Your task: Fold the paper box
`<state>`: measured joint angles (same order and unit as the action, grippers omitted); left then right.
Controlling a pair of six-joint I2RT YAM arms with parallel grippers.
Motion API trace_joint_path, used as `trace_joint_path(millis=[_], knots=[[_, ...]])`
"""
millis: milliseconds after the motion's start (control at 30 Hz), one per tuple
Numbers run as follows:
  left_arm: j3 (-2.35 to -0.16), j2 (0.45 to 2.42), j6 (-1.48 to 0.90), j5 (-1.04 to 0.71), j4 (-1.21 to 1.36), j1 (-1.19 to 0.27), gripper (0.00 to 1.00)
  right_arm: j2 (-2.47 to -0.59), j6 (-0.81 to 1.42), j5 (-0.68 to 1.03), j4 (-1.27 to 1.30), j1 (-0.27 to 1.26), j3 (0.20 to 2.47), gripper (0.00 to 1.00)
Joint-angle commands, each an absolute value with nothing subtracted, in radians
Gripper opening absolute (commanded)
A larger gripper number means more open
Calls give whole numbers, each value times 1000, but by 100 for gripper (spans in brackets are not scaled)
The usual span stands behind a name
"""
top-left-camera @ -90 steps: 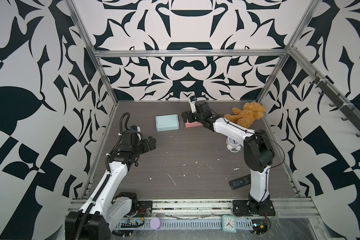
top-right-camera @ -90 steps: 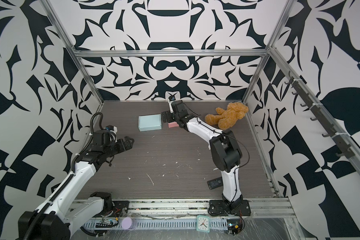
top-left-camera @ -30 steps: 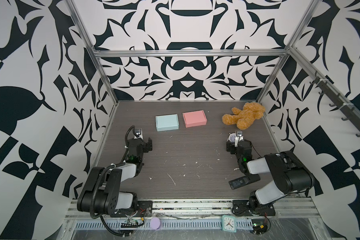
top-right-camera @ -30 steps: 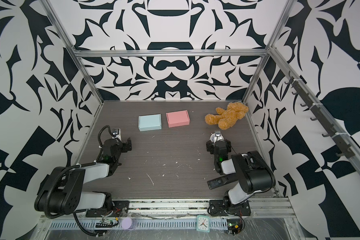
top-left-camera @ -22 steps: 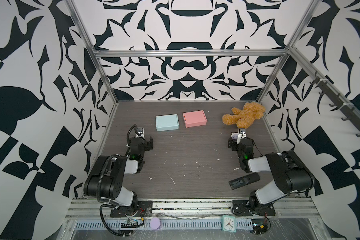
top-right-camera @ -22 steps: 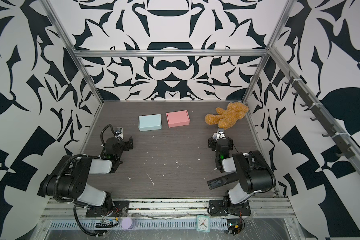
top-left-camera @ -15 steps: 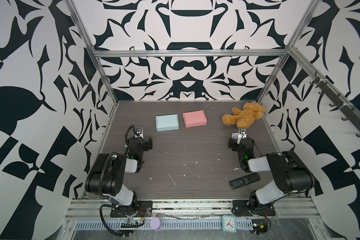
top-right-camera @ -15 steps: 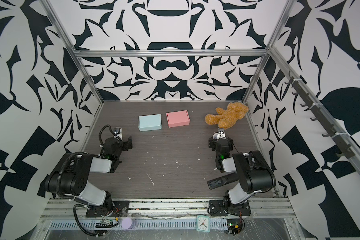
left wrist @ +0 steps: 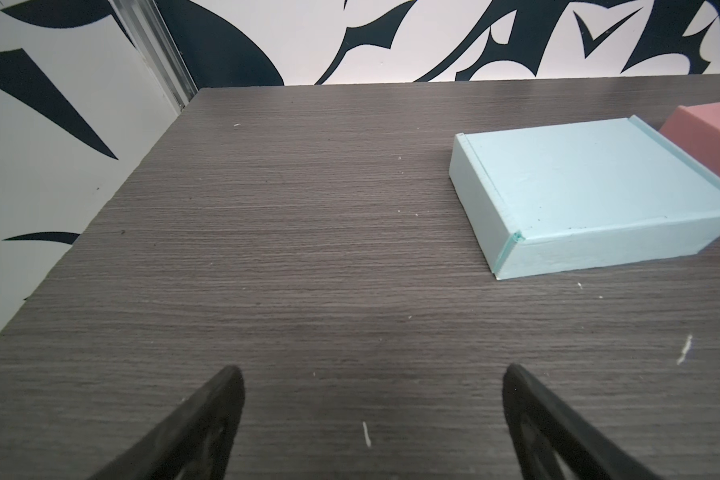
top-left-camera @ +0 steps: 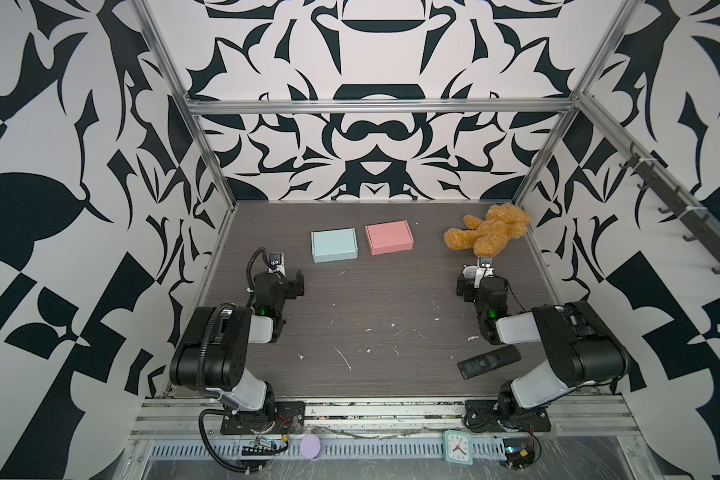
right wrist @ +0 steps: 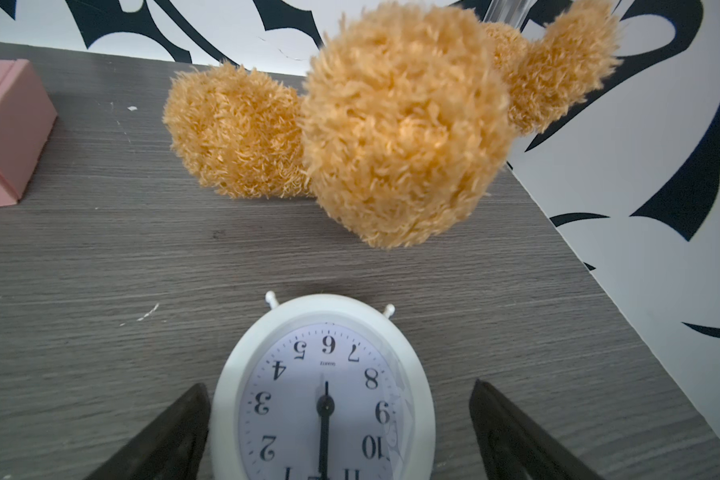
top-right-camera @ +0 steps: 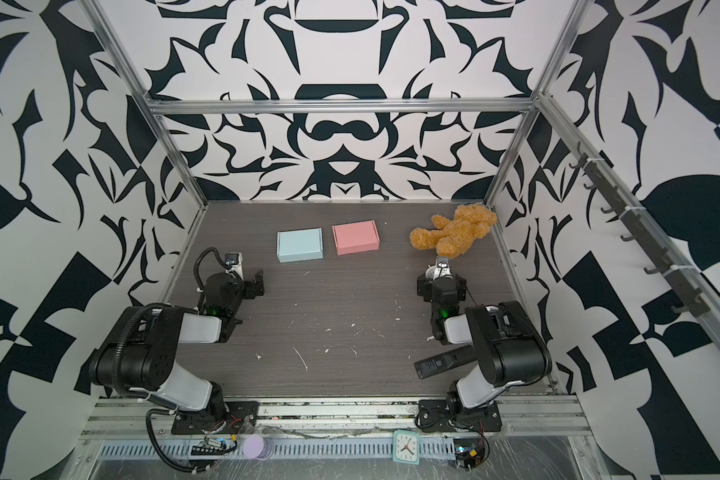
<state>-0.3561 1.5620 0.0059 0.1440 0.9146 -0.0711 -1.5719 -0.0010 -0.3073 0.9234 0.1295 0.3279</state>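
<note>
Folding looks finished: both paper boxes sit closed toward the back of the table, with neither claw on them.

Black-and-white patterned walls [top-left-camera: 371, 137] enclose a dark wood-grain tabletop [top-left-camera: 371, 299]. Both arms crouch low by their bases at the near edge. The blue box [top-left-camera: 334, 245] and pink box [top-left-camera: 389, 237] lie just beside each other, lids flat and sides squared, so I judge no flap is left to tuck. A tan teddy bear [top-left-camera: 487, 232] slumps in the far right corner, and a black remote [top-left-camera: 489, 361] lies by the right arm. The left gripper [left wrist: 373, 369] hangs open over bare wood, short of the blue box. The right gripper [right wrist: 338, 386] is open too, jaws either side of a white alarm clock [right wrist: 325, 399] lying face up; whether they touch it I cannot tell. Pale scraps [top-left-camera: 344, 359] fleck the wood.
</note>
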Motion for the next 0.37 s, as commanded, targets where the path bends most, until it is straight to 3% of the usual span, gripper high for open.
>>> trace_joint_path(millis=[0,333], knots=[[-365,1563,0,133,934,-67,99,-1557,12,-317,937,127,347,100],[-379,1570,-8,124,913,-62,99,-1559,8,-319,939,127,347,100]])
